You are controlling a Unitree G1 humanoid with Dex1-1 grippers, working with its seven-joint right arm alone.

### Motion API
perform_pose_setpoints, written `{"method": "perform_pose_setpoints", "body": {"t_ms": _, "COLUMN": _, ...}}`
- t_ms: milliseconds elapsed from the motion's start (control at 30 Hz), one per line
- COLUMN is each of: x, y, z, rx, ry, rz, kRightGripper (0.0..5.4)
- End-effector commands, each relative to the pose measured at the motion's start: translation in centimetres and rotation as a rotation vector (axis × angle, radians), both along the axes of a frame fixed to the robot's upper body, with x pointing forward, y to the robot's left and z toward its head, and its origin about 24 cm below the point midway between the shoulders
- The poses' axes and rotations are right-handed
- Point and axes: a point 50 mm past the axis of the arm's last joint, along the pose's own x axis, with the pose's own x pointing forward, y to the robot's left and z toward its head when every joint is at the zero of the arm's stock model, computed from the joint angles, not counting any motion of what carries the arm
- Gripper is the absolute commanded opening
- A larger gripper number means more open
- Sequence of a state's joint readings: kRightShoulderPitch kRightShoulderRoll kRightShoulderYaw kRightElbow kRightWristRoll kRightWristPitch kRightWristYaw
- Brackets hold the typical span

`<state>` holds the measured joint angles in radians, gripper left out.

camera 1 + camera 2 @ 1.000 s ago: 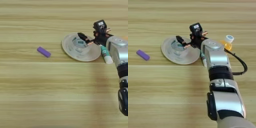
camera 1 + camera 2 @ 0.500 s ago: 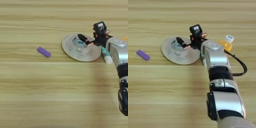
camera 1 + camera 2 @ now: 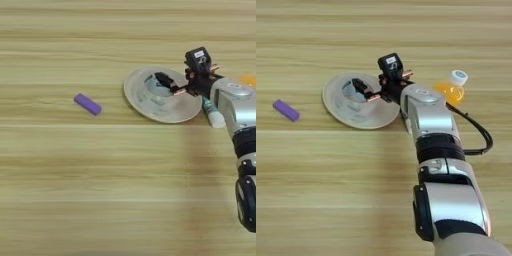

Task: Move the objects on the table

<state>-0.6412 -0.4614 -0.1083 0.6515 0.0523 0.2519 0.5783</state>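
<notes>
Wooden table (image 3: 100,190) fills both views, its grain running left to right. On it we see a beige plate (image 3: 172,111) right of centre, with the clear tape roll (image 3: 350,94) lying on it. Our gripper (image 3: 361,86) reaches in from the right over the plate; one black finger sits at the roll's far rim, and we cannot tell whether the fingers are parted or pinched on the roll. The purple block (image 3: 88,104) lies well apart to the left.

As we judge it, a lift now could drag the plate, or tip the roll off its rim, if the finger only hooks the thin clear wall. The forearm also passes just over the glue stick (image 3: 214,115) and could nudge it.

The left eye shows the glue stick beside the plate's right edge; the right eye hides it behind the arm. Only the right eye shows the whole juice bottle (image 3: 451,89), right of the wrist.
</notes>
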Motion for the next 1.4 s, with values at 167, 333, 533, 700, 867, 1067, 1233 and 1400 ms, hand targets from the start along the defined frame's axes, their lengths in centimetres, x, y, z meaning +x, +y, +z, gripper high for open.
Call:
{"method": "perform_pose_setpoints", "body": {"t_ms": 167, "x": 1.4, "y": 0.0, "z": 4.4, "rx": -0.031, "ry": -0.157, "rz": 0.005, "kRightGripper": 4.38}}
{"method": "perform_pose_setpoints", "body": {"t_ms": 333, "x": 1.6, "y": 0.1, "z": 3.9, "rx": -0.032, "ry": -0.140, "rz": 0.002, "kRightGripper": 3.82}}
{"method": "perform_pose_setpoints", "body": {"t_ms": 533, "x": 1.8, "y": 0.1, "z": 3.5, "rx": -0.030, "ry": -0.125, "rz": 0.000, "kRightGripper": 3.14}}
{"method": "perform_pose_setpoints", "body": {"t_ms": 700, "x": 1.9, "y": 0.2, "z": 3.2, "rx": -0.030, "ry": -0.113, "rz": -0.001, "kRightGripper": 2.65}}
{"method": "perform_pose_setpoints", "body": {"t_ms": 867, "x": 2.1, "y": 0.2, "z": 2.9, "rx": -0.032, "ry": -0.105, "rz": -0.005, "kRightGripper": 2.73}}
{"method": "perform_pose_setpoints", "body": {"t_ms": 1067, "x": 2.2, "y": 0.2, "z": 2.7, "rx": -0.032, "ry": -0.097, "rz": -0.005, "kRightGripper": 3.25}}
{"method": "perform_pose_setpoints", "body": {"t_ms": 1233, "x": 2.2, "y": 0.1, "z": 2.6, "rx": -0.032, "ry": -0.092, "rz": -0.008, "kRightGripper": 3.70}}
{"method": "perform_pose_setpoints", "body": {"t_ms": 1400, "x": 2.2, "y": 0.2, "z": 2.2, "rx": -0.023, "ry": -0.072, "rz": -0.003, "kRightGripper": 3.00}}
